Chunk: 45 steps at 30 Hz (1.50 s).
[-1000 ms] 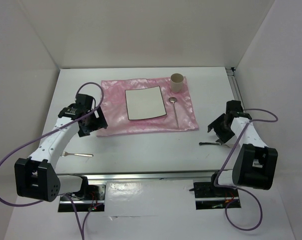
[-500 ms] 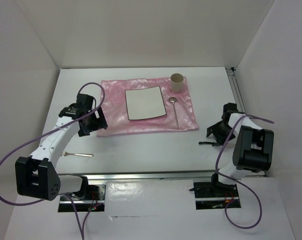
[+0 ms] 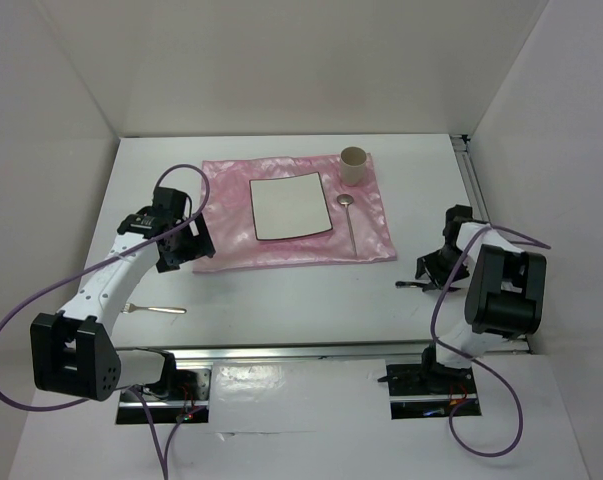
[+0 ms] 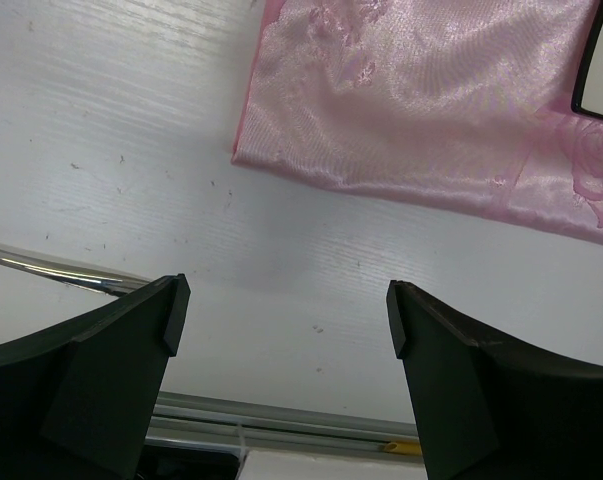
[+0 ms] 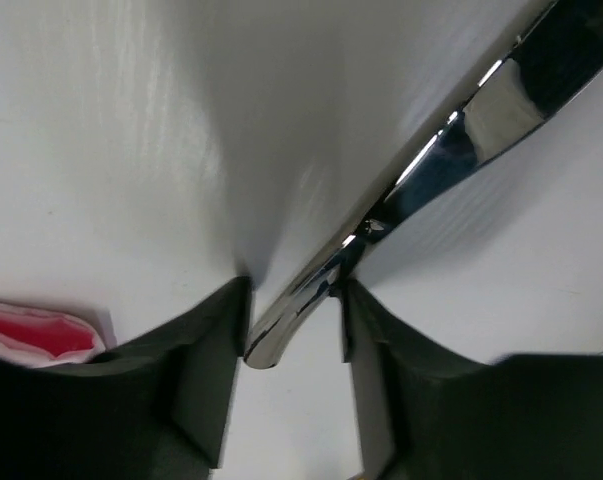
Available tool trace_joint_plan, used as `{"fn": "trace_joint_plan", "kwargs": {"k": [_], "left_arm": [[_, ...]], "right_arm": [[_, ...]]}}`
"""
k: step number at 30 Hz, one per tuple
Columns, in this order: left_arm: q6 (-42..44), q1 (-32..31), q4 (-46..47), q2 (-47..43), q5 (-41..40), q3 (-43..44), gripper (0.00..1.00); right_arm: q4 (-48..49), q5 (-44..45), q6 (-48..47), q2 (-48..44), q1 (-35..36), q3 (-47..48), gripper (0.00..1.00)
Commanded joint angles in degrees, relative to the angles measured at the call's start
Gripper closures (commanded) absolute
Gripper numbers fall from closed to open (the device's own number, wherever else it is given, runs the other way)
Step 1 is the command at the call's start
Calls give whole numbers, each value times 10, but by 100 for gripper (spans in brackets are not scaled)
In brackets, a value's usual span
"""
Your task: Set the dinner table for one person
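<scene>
While the cup (image 3: pixel 353 165) stands empty on the cloth (image 3: pixel 231 200) — left gripper (image 4: pixel 286 305) gapes, right gripper (image 5: pixel 293 320) straddles the knife (image 5: pixel 481 110), grip unclear

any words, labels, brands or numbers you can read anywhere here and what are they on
None can be read in any view. The cup, plate, pink cloth, spoon, fork and table all look plain, with no print, label or number.

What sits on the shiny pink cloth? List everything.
On the shiny pink cloth: a square white dark-rimmed plate, a beige cylindrical cup and a metal spoon. Anything beneath the plate is hidden.
</scene>
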Motion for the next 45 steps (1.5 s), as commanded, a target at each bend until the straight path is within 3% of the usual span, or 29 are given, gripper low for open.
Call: {"fn": "trace_joint_plan", "kwargs": {"k": [1, 9, 13, 18, 22, 28, 33, 41, 43, 45], "left_arm": [[11, -2, 9, -3, 1, 10, 0], [11, -2, 4, -3, -10, 10, 0], [11, -2, -2, -3, -17, 21, 0], [11, -2, -7, 2, -22, 27, 0], [11, -2, -7, 2, -22, 27, 0], [11, -2, -7, -3, -22, 22, 0], [11, -2, -7, -3, -27, 22, 0], [11, -2, -7, -3, -32, 22, 0], [11, -2, -7, -3, -27, 22, 0], [11, -2, -7, -3, -27, 22, 0]], "right_arm": [[61, 62, 40, 63, 12, -24, 53], [29, 147, 35, 100, 95, 32, 60], [41, 188, -22, 117, 108, 47, 60], [45, 218, -67, 130, 115, 65, 48], [97, 151, -139, 124, 115, 65, 39], [68, 136, -106, 181, 115, 93, 39], [70, 117, -85, 207, 115, 93, 54], [75, 209, -118, 195, 153, 93, 55], [62, 214, -118, 195, 153, 93, 68], [49, 214, -118, 195, 153, 93, 71]]}}
